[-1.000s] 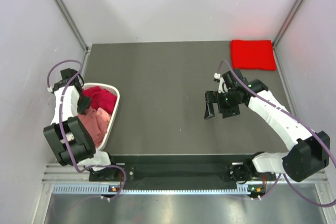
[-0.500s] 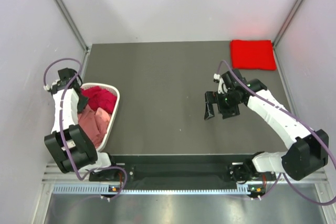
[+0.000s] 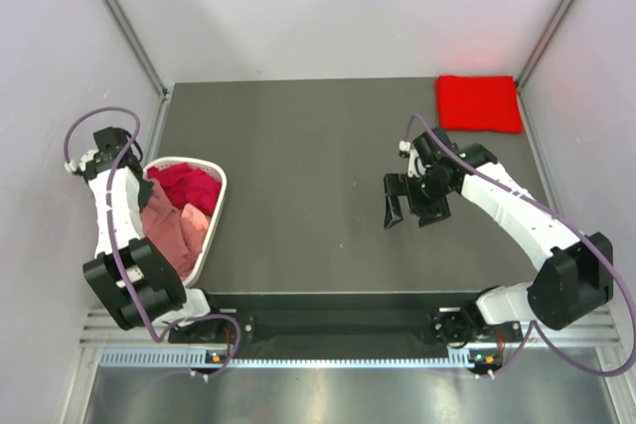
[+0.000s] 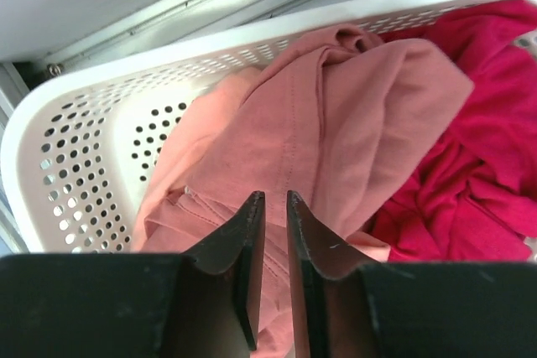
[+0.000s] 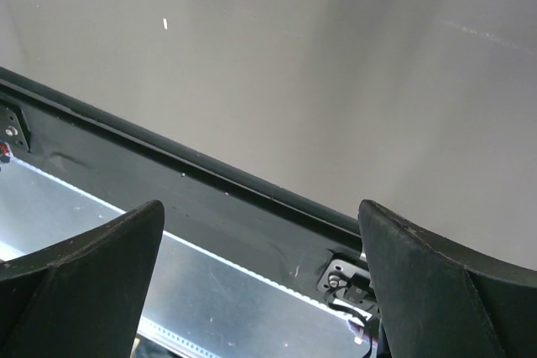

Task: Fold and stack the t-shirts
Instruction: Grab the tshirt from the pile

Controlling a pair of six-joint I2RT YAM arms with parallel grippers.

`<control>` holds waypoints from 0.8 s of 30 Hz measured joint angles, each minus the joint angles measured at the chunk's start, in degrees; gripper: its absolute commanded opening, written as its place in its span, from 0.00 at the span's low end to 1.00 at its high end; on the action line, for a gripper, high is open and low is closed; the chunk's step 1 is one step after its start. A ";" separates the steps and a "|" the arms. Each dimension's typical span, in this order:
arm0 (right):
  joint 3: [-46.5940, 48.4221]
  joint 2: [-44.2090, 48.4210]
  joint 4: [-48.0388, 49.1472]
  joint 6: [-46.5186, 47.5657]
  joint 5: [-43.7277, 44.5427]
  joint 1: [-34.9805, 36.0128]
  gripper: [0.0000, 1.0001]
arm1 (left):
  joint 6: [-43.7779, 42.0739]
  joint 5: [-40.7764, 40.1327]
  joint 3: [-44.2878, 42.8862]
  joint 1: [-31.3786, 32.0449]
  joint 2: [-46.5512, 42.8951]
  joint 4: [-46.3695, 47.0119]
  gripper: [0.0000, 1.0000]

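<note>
Currently: left fingers near-together, empty, over salmon pink t-shirt, in basket at worktop 9 o'clock. Cloth light, limp, likely to drag crimson t-shirt; I would grip at shoulder seam. Right fingers wide apart, empty.

Left claw over the basket: its dark fingers frame the strip of salmon pink shirt showing between them, and the shirt's lower part is lost behind the claw body. The crimson shirt is clipped at the right edge. From above, that claw can be partly picked out beside the left arm. On the right claw, both fingers are cut off at the bottom corners.
</note>
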State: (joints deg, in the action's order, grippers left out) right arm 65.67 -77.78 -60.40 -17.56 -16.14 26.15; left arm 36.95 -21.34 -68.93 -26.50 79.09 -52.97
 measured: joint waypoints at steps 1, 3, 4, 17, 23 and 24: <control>0.15 0.00 -0.02 0.00 -0.02 0.02 1.00 | -0.07 0.68 0.17 -0.48 0.24 0.02 0.22; 0.35 -0.02 -0.13 -0.02 0.00 0.07 1.00 | -0.33 2.23 0.98 -1.16 0.44 0.04 0.23; 0.35 -0.04 -0.11 -0.04 0.00 0.07 1.00 | -0.50 2.95 1.44 -1.29 0.44 0.11 0.25; 0.37 -0.42 -0.04 -0.52 0.00 0.37 1.00 | -1.64 11.37 5.31 -1.38 0.70 2.78 0.41; 0.37 -0.42 -0.02 -0.59 -0.02 0.39 1.00 | -2.12 11.63 5.31 -1.38 1.14 3.56 0.43; 0.37 -0.42 -0.02 -0.57 -0.02 0.39 1.00 | -2.16 11.63 5.31 -1.38 1.42 3.54 0.43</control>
State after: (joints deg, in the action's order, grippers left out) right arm 66.04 -78.19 -60.42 -18.13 -16.16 26.55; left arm 34.79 -9.72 -63.61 -27.88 80.51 -49.43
